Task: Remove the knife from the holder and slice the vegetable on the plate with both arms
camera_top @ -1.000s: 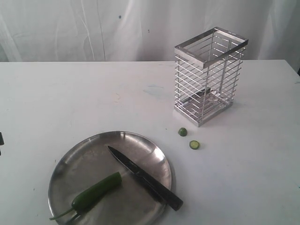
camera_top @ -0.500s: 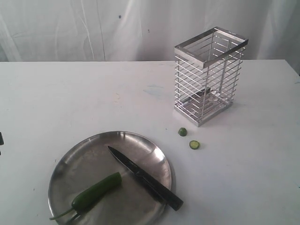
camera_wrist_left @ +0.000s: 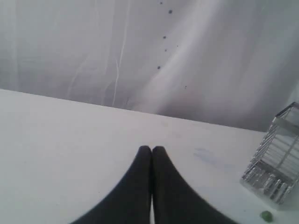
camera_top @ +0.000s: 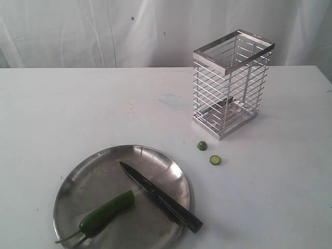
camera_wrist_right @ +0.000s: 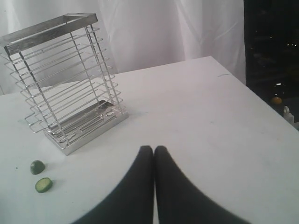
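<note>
a white surface (camera_top: 78, 104) fills most of the exterior view, matte and lightly marked, with a faint bluish smudge (camera_top: 168, 98) near its middle. behind it hangs a white curtain (camera_top: 104, 31) in soft vertical folds, speckled with a few dark spots. light is even and diffuse. the right wrist view shows a dark opening (camera_wrist_right: 271, 51) beyond the curtain's edge.

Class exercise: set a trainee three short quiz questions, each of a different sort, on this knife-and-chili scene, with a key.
1. True or false: the knife stands in the holder.
2. Where does the chili lie? A) on the plate B) on the table C) in the holder
3. How many cut slices lie on the table?

Key: 1 false, it lies across the plate's rim. 2 A. 3 two.
</note>
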Robot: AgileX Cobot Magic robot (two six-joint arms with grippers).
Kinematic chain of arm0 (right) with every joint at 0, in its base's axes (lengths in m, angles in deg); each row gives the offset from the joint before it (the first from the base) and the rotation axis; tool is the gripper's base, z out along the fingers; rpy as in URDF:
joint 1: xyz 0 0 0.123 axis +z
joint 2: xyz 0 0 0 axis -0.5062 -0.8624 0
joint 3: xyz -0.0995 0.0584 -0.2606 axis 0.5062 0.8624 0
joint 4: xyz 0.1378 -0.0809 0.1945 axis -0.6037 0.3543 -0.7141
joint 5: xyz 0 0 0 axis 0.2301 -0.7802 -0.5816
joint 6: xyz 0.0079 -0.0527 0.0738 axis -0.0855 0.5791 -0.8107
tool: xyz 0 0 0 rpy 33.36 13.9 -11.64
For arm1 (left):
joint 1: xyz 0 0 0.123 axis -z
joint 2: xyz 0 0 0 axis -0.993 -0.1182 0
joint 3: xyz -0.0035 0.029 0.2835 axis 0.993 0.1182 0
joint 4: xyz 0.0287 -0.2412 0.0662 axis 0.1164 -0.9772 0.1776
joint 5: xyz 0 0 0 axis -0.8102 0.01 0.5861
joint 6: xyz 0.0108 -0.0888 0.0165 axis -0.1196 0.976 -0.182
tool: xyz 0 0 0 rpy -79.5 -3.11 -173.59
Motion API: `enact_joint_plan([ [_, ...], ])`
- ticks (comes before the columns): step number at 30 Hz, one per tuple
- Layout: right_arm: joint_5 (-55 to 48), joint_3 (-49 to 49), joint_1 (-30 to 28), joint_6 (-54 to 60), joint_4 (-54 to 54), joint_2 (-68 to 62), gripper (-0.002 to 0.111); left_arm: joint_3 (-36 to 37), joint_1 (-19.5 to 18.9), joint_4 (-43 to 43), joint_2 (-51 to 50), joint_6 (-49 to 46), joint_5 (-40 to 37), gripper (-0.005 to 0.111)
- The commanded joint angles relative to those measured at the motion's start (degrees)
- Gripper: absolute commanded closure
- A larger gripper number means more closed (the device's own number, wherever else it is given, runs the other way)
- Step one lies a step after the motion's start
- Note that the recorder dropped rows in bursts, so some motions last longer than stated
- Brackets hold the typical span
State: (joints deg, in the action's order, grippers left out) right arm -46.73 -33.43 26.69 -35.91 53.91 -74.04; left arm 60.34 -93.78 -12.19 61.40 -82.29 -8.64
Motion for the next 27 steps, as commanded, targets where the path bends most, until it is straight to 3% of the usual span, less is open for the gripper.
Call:
enact_joint_plan([
  [1,0.22,0.1,-0.3,-0.25,0.43,0.13,0.108,0.49,-0.12,18.53,1.07,0.07,-0.44,0.107],
  [5,0.22,0.1,-0.3,-0.25,0.43,0.13,0.108,0.49,-0.12,46.16,3.2,0.07,-6.03,0.107],
  [9,0.22,0.1,-0.3,-0.25,0.43,0.13,0.108,1.96,0.11,42.86,7.03,7.49,-12.27,0.107],
  [13,0.22,0.1,-0.3,-0.25,0.43,0.13,0.108,10.36,2.5,41.41,11.97,24.48,-4.49,0.107],
  [17,0.22,0.1,-0.3,-0.25,0.43,0.13,0.108,21.22,4.56,57.36,14.93,50.81,10.08,0.107],
  [18,0.22,0.1,-0.3,-0.25,0.43,0.13,0.108,21.22,4.66,61.35,14.93,54.25,11.15,0.107],
  [19,0.22,0.1,-0.3,-0.25,0.43,0.13,0.108,21.22,5.07,65.79,14.93,56.12,6.35,0.107],
  [22,0.22,0.1,-0.3,-0.25,0.1,0.13,0.108,21.22,7.26,64.05,14.93,54.67,4.96,0.107],
  [25,0.22,0.1,-0.3,-0.25,0.1,0.13,0.108,21.22,9.96,54.15,14.93,46.74,-5.19,0.107],
  [27,0.22,0.1,-0.3,-0.25,0.1,0.13,0.108,21.22,11.56,51.93,14.93,40.01,-9.5,0.107],
])
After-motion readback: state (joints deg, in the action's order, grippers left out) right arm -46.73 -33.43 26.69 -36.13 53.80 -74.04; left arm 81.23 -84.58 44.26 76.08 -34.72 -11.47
